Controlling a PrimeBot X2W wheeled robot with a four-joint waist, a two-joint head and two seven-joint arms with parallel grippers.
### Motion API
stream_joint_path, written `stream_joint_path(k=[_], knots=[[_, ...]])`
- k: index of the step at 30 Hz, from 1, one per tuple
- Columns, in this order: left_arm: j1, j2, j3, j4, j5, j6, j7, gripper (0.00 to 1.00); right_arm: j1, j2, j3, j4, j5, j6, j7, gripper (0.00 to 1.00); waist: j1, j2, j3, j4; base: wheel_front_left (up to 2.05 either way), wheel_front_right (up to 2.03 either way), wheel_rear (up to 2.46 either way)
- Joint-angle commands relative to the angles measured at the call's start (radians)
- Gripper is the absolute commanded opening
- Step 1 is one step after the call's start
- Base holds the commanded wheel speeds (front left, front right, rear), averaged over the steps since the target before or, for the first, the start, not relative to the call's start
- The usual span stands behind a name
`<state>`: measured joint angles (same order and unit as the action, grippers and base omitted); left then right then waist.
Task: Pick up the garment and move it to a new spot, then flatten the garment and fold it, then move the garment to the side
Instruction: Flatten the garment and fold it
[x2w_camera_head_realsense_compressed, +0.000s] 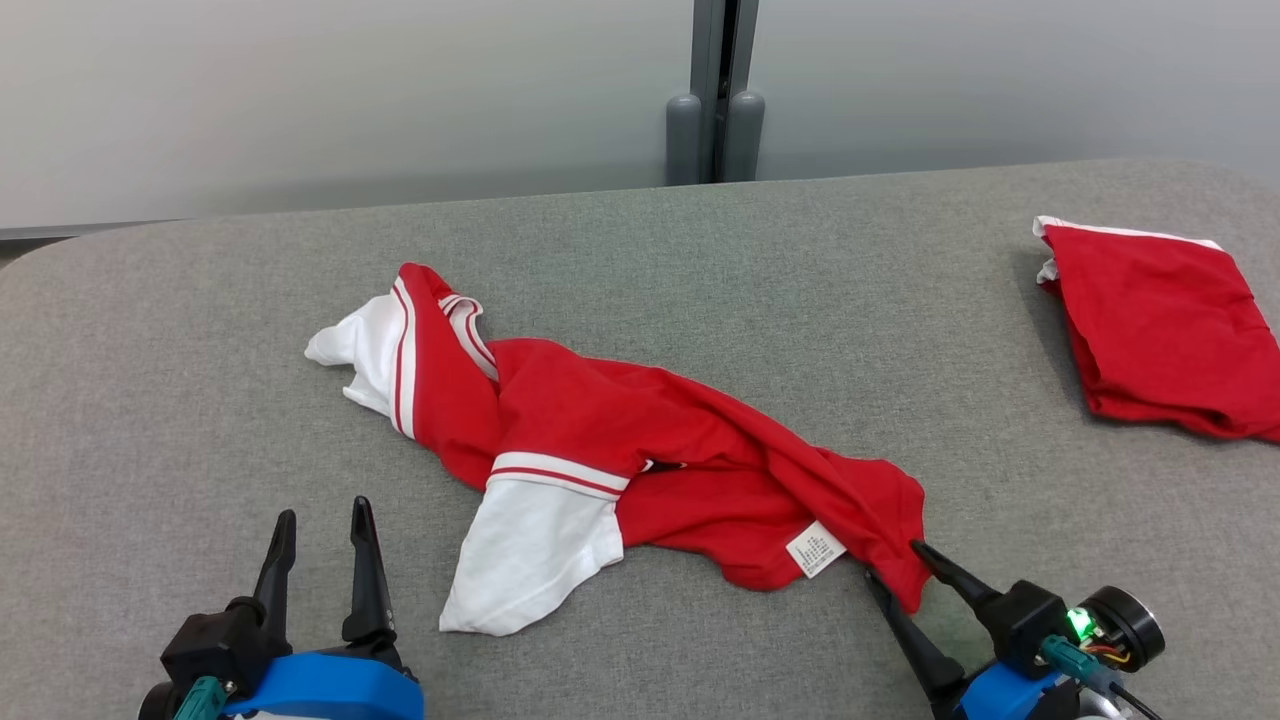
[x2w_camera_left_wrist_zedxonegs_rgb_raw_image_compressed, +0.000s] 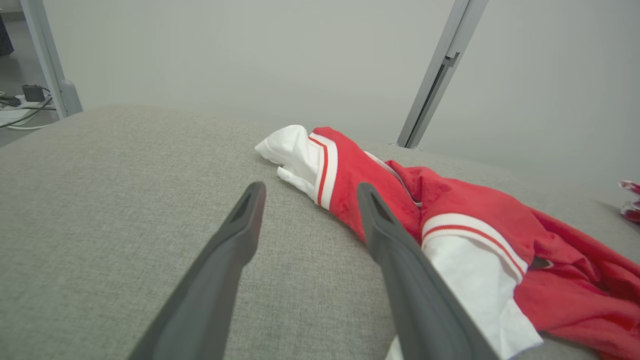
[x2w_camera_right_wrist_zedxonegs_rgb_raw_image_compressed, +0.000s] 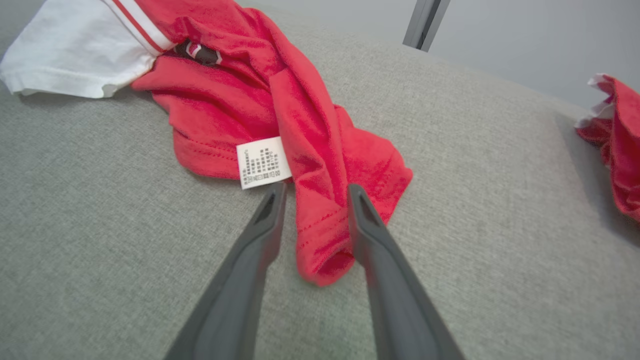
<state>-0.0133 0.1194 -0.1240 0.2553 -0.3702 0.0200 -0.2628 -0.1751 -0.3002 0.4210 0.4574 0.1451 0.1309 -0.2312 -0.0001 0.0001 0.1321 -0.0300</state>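
Note:
The garment (x2w_camera_head_realsense_compressed: 600, 420) is a red shirt with white, red-striped sleeves, lying crumpled and stretched diagonally across the grey padded table (x2w_camera_head_realsense_compressed: 200, 350). My right gripper (x2w_camera_head_realsense_compressed: 890, 560) is at the garment's lower right corner. In the right wrist view its jaws (x2w_camera_right_wrist_zedxonegs_rgb_raw_image_compressed: 315, 187) stand apart, and the red hem (x2w_camera_right_wrist_zedxonegs_rgb_raw_image_compressed: 320, 240) lies loose between them beside a white care label (x2w_camera_right_wrist_zedxonegs_rgb_raw_image_compressed: 262, 162). My left gripper (x2w_camera_head_realsense_compressed: 322, 510) hovers open with nothing in it at the lower left, just left of the near white sleeve (x2w_camera_head_realsense_compressed: 530, 560). From the left wrist, the fingers (x2w_camera_left_wrist_zedxonegs_rgb_raw_image_compressed: 311, 186) point toward the far white sleeve (x2w_camera_left_wrist_zedxonegs_rgb_raw_image_compressed: 292, 150).
A second red garment (x2w_camera_head_realsense_compressed: 1160, 320), folded, lies at the table's right edge, also seen as red cloth (x2w_camera_right_wrist_zedxonegs_rgb_raw_image_compressed: 620, 150) in the right wrist view. A grey post (x2w_camera_head_realsense_compressed: 715, 100) stands against the wall behind the table. Bare table surface stretches left and in front of the shirt.

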Motion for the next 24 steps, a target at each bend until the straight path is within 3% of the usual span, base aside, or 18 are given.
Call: stream_joint_path(k=[1,8,14,24], knots=[[-0.005,0.005,0.0,0.001,-0.007,0.004,-0.003,1.0,0.025,-0.015,-0.004,-0.034,0.007,0.0,-0.012,1.0,0.0001,-0.0001,-0.002,-0.001,0.0,0.0,0.0],[-0.004,0.009,0.005,0.002,-0.011,0.004,-0.003,1.0,0.055,-0.027,-0.044,-0.154,0.036,0.0,-0.027,1.0,0.0001,-0.0001,-0.01,-0.014,0.0,0.0,0.0],[-0.007,0.006,-0.002,0.005,-0.012,0.003,-0.003,1.0,0.043,-0.003,-0.144,-0.212,0.026,0.0,-0.03,1.0,0.0001,-0.0001,-0.018,-0.017,0.0,0.0,0.0],[-0.012,-0.007,-0.041,0.023,-0.003,-0.016,-0.003,1.0,0.019,0.13,-0.263,-0.163,-0.027,0.0,-0.027,1.0,0.0001,-0.0001,-0.051,0.024,0.0,0.0,0.0]])
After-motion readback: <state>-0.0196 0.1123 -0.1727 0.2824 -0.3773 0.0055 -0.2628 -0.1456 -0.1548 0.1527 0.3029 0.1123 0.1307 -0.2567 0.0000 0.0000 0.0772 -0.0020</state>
